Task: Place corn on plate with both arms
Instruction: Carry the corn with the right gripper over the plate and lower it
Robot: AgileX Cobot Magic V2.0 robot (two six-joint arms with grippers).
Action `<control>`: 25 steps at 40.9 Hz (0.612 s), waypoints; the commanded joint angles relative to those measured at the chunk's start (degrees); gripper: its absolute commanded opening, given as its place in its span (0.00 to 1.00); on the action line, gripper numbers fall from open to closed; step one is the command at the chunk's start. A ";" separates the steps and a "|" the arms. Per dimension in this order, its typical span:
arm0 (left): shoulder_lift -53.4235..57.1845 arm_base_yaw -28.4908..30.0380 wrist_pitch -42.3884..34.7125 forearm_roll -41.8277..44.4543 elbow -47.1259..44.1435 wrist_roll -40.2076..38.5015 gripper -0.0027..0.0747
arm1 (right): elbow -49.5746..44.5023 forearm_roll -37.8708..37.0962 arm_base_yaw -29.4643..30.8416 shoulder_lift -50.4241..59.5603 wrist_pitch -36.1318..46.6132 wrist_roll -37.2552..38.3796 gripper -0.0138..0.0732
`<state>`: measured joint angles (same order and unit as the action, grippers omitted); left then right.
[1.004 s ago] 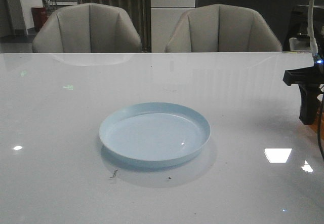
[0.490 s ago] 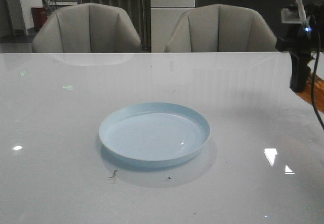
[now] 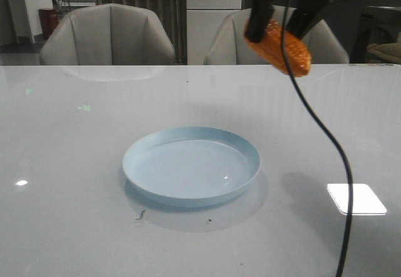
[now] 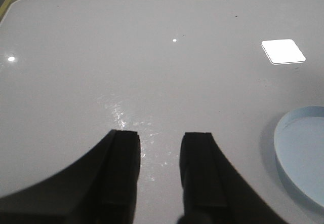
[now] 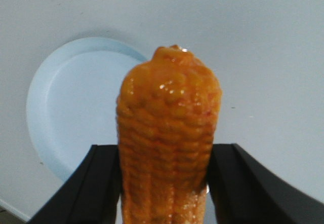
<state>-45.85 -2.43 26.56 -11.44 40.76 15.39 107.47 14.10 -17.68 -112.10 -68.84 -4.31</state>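
Observation:
The orange corn hangs high in the air, tilted, above and to the right of the pale blue plate. My right gripper is shut on the corn, its black fingers clamping both sides; in the right wrist view the corn sticks out between the fingers with the plate below it. My left gripper is open and empty over bare table, the plate's rim off to one side. The left gripper does not show in the front view.
Two grey chairs stand behind the table's far edge. A black cable hangs from the right arm down across the table's right side. Small dark specks lie just in front of the plate.
The right arm has swung up and left from the table's right edge, carrying the corn high toward the plate. The plate has not moved.

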 commanded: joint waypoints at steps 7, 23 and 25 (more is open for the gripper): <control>0.18 0.14 -4.48 -0.85 1.66 -0.15 0.39 | 1.77 1.35 -6.75 -1.57 3.75 -0.88 0.22; 0.18 0.14 -4.48 -0.85 1.66 -0.15 0.39 | 1.77 1.83 -10.70 -10.25 3.51 -0.83 0.25; 0.18 0.14 -4.48 -0.85 1.66 -0.15 0.39 | 1.77 2.25 -10.69 -10.46 3.57 -0.83 0.28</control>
<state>-45.85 -2.43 26.46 -11.44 40.76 15.39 107.56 14.49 -28.32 -125.84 -66.23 -4.52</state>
